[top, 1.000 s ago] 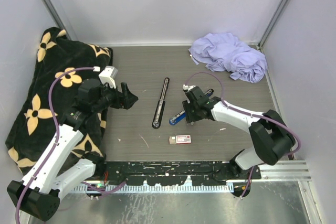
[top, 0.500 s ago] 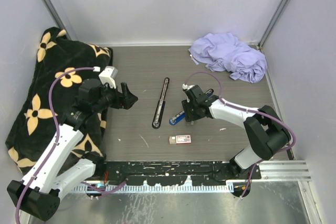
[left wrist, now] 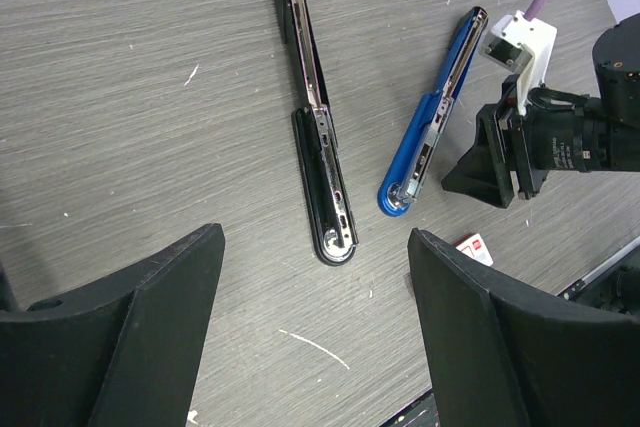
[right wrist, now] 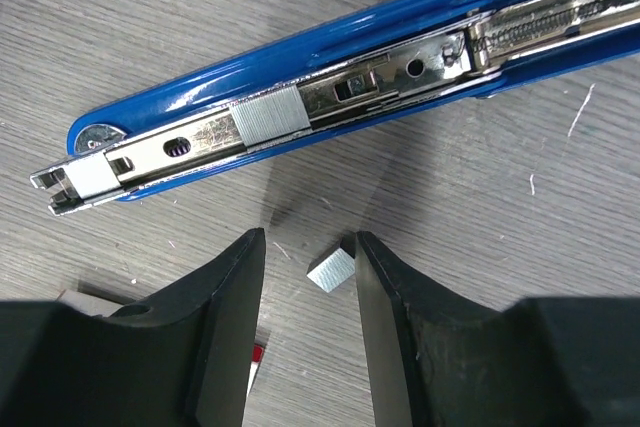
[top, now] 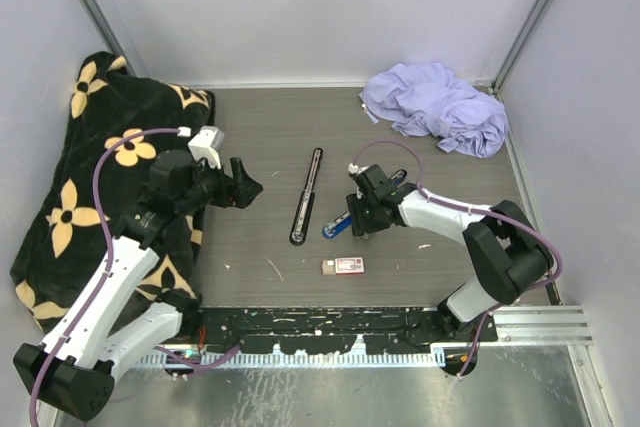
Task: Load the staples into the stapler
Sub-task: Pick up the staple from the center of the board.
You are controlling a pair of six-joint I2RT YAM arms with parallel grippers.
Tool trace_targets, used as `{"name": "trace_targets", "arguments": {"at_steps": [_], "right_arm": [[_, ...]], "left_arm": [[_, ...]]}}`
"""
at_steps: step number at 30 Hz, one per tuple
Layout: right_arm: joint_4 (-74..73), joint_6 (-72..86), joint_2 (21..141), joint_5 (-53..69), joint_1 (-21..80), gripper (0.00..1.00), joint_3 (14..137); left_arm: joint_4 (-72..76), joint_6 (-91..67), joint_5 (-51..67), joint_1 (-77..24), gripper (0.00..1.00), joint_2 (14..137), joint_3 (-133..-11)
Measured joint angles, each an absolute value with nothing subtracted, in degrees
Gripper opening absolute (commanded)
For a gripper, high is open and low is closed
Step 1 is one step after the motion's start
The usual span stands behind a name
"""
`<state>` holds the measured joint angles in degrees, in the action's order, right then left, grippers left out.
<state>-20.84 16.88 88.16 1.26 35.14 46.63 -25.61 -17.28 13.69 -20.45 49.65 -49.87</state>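
While the left pincer (left wrist: pixel 315 247) hangs open and empty, the right pincer (right wrist: pixel 307 247) stands open beside the blue stapler (right wrist: pixel 300 57), a staple strip (right wrist: pixel 332 269) loose between its jaws

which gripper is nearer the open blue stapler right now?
Right. The right gripper hangs just beside the open blue stapler; the left gripper is well off to its left, by the black flowered blanket.

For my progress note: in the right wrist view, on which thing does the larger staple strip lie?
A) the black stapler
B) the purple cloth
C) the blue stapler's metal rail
C: the staple strip sits across the shiny rail of the opened blue stapler.
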Motion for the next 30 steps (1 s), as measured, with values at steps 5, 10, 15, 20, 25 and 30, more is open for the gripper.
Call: {"name": "trace_targets", "arguments": {"at_steps": [5, 10, 15, 20, 25, 30], "right_arm": [[-20.99, 17.76, 88.12, 1.69, 35.14, 0.47, 46.15], [-21.04, 18.96, 87.07, 2.59, 35.03, 0.48, 45.17], [-21.96, 19.29, 85.21, 3.14, 35.05, 0.46, 43.55], [-22.46, 19.25, 85.1, 2.22, 35.81, 0.44, 43.48], [-22.94, 19.35, 85.23, -0.6, 37.34, 0.4, 43.64], [-24.32, 19.27, 86.28, -3.57, 38.98, 0.36, 44.8]], "left_arm": [[-25.61, -17.28, 13.72, -20.45, 0.76, 49.65, -49.87], [-25.61, -17.28, 13.72, -20.45, 0.77, 49.65, -49.87], [-25.61, -17.3, 13.74, -20.45, 0.77, 49.63, -49.78], [-25.61, -17.3, 13.74, -20.45, 0.76, 49.63, -49.71], [-25.61, -17.3, 13.74, -20.45, 0.77, 49.63, -49.67], [-25.61, -17.3, 13.74, -20.45, 0.77, 49.63, -49.67]]}}
